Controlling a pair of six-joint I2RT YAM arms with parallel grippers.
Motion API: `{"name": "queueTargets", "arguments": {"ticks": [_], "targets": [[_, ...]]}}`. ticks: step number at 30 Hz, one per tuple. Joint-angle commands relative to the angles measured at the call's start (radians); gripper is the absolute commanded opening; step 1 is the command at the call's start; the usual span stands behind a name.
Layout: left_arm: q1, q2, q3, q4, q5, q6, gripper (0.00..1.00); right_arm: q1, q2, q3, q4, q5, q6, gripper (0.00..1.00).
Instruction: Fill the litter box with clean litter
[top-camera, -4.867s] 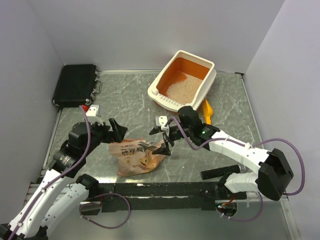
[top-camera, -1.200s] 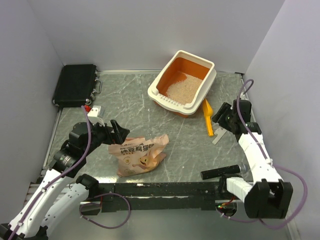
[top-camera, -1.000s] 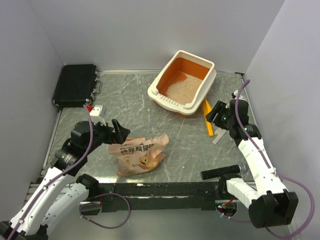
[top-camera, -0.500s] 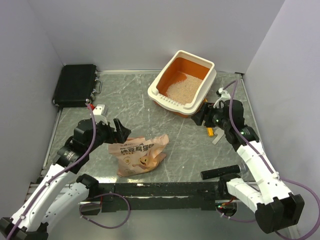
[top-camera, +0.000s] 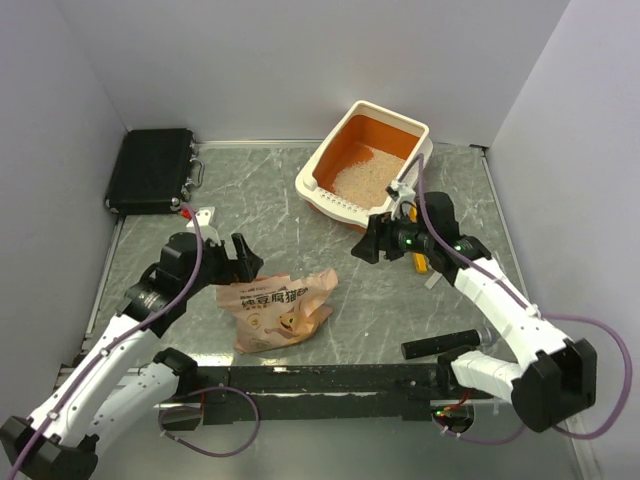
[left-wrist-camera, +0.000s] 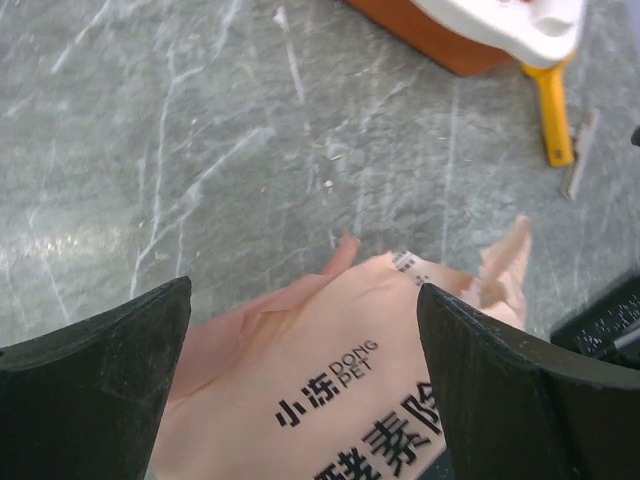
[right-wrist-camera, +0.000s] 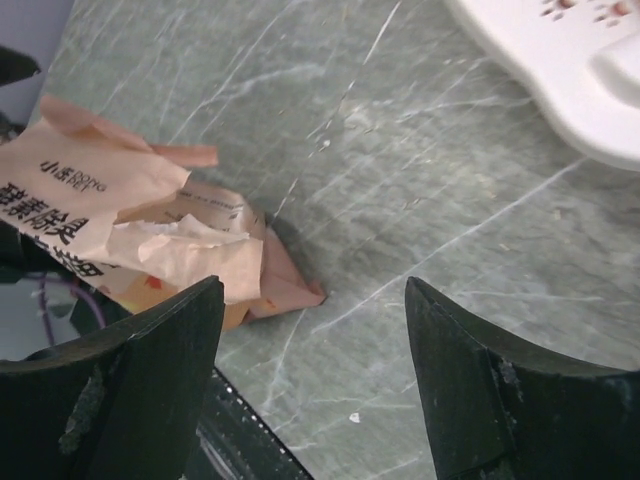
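At the far side of the counter (top-camera: 250, 200), the litter box (top-camera: 322, 160) sat part-filled.
From above, pale litter (top-camera: 362, 175) covered part of its orange floor; the left fingers (top-camera: 243, 258) hung apart at the bag (top-camera: 280, 305), and the right fingers (top-camera: 362, 248) were apart near the box's slotted end. The left wrist view showed the bag below spread fingers. The right wrist view showed counter between spread fingers, with the box rim top right.
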Motion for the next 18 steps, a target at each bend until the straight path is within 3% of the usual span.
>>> {"name": "queueTargets", "arguments": {"ticks": [1, 5, 10, 18], "targets": [[0.000, 0.059, 0.059, -0.075, -0.110, -0.120, 0.97, 0.021, 0.102, -0.013, 0.119, -0.136, 0.059, 0.82], [0.003, 0.132, 0.117, -0.201, -0.215, -0.232, 0.97, 0.047, 0.165, -0.040, 0.225, -0.154, 0.122, 0.84], [0.056, 0.176, 0.189, -0.317, -0.228, -0.328, 0.97, 0.049, 0.194, -0.060, 0.265, -0.124, 0.136, 0.84], [0.113, 0.112, 0.128, -0.426, -0.084, -0.429, 0.97, 0.050, 0.195, -0.056, 0.268, -0.099, 0.111, 0.85]]}}
